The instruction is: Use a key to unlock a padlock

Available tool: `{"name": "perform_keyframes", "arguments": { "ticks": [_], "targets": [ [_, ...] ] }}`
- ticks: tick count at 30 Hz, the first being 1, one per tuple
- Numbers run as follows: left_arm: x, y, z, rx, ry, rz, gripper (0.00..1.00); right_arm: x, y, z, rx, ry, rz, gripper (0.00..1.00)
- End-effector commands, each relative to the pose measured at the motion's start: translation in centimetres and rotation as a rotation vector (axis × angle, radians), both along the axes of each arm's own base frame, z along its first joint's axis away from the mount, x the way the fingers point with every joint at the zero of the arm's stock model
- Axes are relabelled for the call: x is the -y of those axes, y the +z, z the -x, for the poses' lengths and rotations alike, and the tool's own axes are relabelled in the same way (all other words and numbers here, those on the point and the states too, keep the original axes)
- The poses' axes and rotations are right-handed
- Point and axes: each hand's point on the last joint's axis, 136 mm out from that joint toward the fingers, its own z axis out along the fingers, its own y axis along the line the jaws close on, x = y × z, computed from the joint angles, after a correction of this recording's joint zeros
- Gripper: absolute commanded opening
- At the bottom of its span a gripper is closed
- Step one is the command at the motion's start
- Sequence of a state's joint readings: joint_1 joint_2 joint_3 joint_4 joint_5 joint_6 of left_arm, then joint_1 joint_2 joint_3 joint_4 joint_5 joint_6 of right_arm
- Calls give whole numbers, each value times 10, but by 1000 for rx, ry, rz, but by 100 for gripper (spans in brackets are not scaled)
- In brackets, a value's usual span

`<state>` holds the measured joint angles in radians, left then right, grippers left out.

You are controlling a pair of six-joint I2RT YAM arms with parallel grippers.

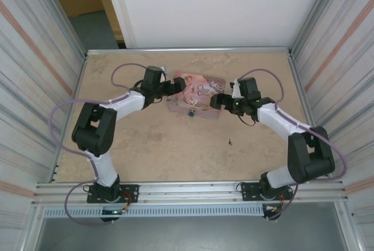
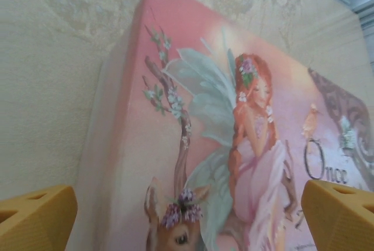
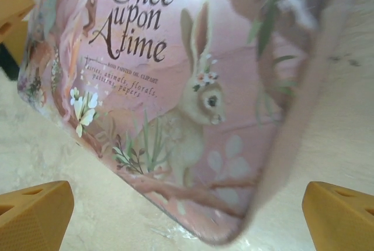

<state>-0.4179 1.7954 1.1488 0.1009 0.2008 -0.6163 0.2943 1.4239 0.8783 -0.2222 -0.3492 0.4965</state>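
Top view: padlock [image 1: 191, 112] at the near edge of the pink tin [image 1: 196, 96], between my left gripper [image 1: 175, 87] and right gripper [image 1: 215, 100]. A small dark item [image 1: 230, 142], possibly the key, lies nearer.
Left wrist: fingers spread wide, facing the tin.
Right wrist: likewise wide.
I judge it best to fetch the key first.

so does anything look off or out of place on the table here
Nothing spilled or damaged. One oddity: a tiny dark item lies alone on the bare table, apart from the pink tin and the padlock at its near edge; too small to identify. The tin sits slightly askew to the table's edges.
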Motion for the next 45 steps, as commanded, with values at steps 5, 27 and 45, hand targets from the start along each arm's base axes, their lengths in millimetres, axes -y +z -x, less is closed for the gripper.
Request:
{"name": "perform_keyframes", "arguments": {
  "ticks": [5,27,45],
  "targets": [
    [-25,51,30,116,-19,-34,99,45,0,57,-109,-32,182,98],
    [-91,24,176,63,109,12,99,44,-73,146,-506,81,306,56],
    [-104,4,190,20,147,-16,99,39,-98,130,-551,76,353,27]
  ]
}}
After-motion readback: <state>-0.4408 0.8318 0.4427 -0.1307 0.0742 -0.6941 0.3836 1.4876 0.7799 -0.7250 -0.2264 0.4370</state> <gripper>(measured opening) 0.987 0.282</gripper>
